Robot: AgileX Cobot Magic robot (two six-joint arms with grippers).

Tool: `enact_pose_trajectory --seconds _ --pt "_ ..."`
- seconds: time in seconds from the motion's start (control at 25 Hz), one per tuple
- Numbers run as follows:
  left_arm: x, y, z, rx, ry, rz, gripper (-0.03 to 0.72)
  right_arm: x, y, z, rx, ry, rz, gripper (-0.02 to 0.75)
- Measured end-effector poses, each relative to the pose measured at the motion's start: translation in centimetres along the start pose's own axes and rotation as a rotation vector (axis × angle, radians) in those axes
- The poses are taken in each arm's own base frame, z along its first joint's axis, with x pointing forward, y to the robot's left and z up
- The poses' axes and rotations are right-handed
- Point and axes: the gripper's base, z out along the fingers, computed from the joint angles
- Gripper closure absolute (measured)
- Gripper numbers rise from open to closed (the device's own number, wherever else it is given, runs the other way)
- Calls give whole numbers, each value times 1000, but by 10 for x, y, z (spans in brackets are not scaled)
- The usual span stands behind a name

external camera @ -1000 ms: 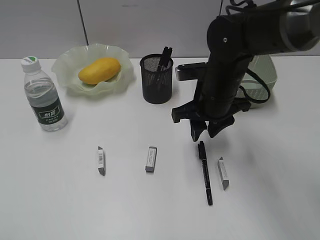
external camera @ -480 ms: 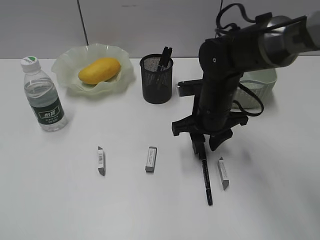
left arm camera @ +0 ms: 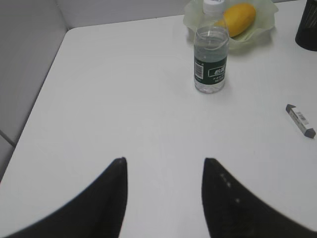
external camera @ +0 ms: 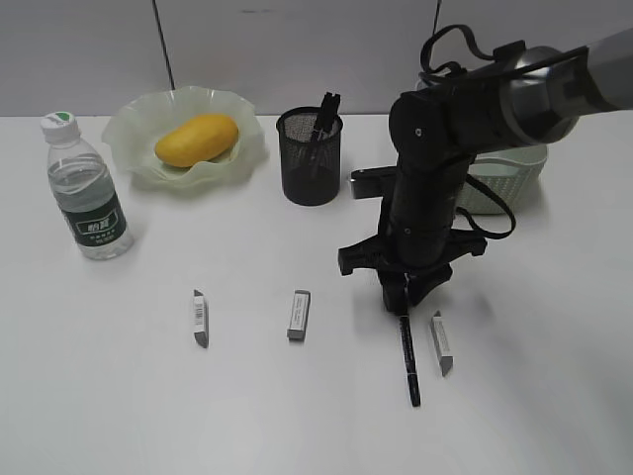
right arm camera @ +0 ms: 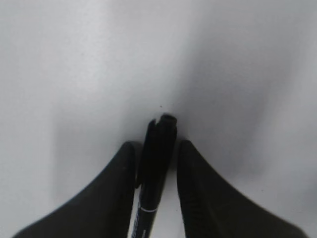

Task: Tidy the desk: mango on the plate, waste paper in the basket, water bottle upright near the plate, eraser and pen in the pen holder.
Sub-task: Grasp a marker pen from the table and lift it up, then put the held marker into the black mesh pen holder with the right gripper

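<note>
My right gripper [external camera: 404,290] is down on the desk [external camera: 109,406], its jaws [right arm camera: 156,143] narrowly open astride the top end of a black pen [external camera: 408,356] [right arm camera: 157,134] that lies flat. The left jaw touches the pen; a slit of white shows at the right jaw. Three grey erasers [external camera: 200,318] [external camera: 299,315] [external camera: 441,342] lie on the desk. The mango [external camera: 197,139] lies on the plate [external camera: 129,124]. The water bottle [external camera: 87,188] stands upright beside it. The pen holder [external camera: 311,158] holds a pen. My left gripper [left arm camera: 164,161] is open and empty over bare desk. No waste paper shows.
The basket [external camera: 514,173] stands behind my right arm, mostly hidden. The left wrist view shows the bottle [left arm camera: 210,49], mango [left arm camera: 239,16], plate [left arm camera: 190,20], one eraser [left arm camera: 300,120], the pen holder's edge [left arm camera: 308,25] and the desk's left edge [left arm camera: 44,89].
My right gripper has come down from above the pen's top end onto the desk and its jaws have narrowed around the pen. Nothing else has moved.
</note>
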Motion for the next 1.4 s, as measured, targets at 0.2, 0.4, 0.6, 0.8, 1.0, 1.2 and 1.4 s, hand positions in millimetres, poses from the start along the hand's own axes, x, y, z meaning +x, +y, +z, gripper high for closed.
enact_pose_trajectory --seconds 0.2,0.4,0.6,0.8,1.0,1.2,1.4 --pt "0 0 0 0 0 0 312 0 0 3 2 7 1 514" --pt "0 0 0 0 0 0 312 -1 0 3 2 6 1 587" --pt "0 0 0 0 0 0 315 -1 0 1 0 2 1 589" --pt "0 0 0 0 -1 0 317 -5 2 -29 -26 -69 -3 589" --pt "0 0 0 0 -1 0 319 -15 6 -96 -87 -258 -24 589" --pt "0 0 0 0 -1 0 319 -39 13 -169 -169 -598 -62 589" --pt "0 0 0 0 -1 0 319 -60 22 -201 -262 -891 -80 589"
